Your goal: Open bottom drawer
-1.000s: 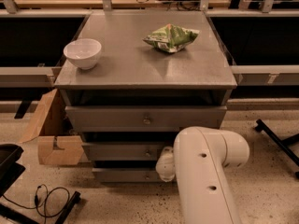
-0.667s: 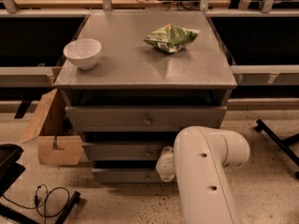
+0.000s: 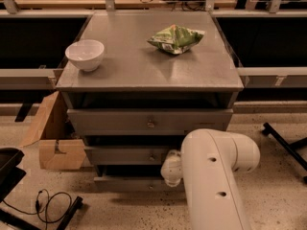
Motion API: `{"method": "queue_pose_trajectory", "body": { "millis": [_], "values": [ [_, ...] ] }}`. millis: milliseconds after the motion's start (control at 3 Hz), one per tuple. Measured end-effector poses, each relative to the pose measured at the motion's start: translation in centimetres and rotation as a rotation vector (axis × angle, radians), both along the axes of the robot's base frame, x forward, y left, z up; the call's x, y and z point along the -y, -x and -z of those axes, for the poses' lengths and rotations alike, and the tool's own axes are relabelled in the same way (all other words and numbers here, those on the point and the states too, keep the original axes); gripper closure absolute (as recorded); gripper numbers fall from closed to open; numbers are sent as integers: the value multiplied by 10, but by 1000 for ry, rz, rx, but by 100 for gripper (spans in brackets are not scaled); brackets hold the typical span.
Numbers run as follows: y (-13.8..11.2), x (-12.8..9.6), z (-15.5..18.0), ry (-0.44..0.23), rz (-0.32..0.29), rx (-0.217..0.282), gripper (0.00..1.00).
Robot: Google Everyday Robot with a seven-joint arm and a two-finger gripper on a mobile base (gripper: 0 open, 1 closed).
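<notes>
A grey cabinet (image 3: pixel 148 66) with three stacked drawers fills the middle of the camera view. The bottom drawer (image 3: pixel 129 184) is the lowest, slim grey front near the floor, with a small round knob (image 3: pixel 151 187). It stands a little out from the cabinet. The middle drawer (image 3: pixel 125 155) and the top drawer (image 3: pixel 148 121) sit above it. My white arm (image 3: pixel 216 176) reaches in from the lower right. My gripper (image 3: pixel 171 169) is at the right part of the lower drawer fronts, mostly hidden behind the arm.
A white bowl (image 3: pixel 85 54) and a green crumpled bag (image 3: pixel 176 38) sit on the cabinet top. An open cardboard box (image 3: pixel 50 133) stands left of the cabinet. A black cable (image 3: pixel 50 202) lies on the floor at lower left. A black stand leg (image 3: pixel 283 143) is at right.
</notes>
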State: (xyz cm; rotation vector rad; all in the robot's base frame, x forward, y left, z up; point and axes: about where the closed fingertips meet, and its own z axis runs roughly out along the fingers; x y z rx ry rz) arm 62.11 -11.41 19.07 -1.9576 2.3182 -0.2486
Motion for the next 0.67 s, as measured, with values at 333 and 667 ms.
{"method": "queue_pose_trajectory", "body": {
  "millis": [333, 667],
  "values": [
    [3, 3, 0, 3, 8, -4, 100],
    [9, 7, 0, 8, 22, -11, 100]
  ]
}}
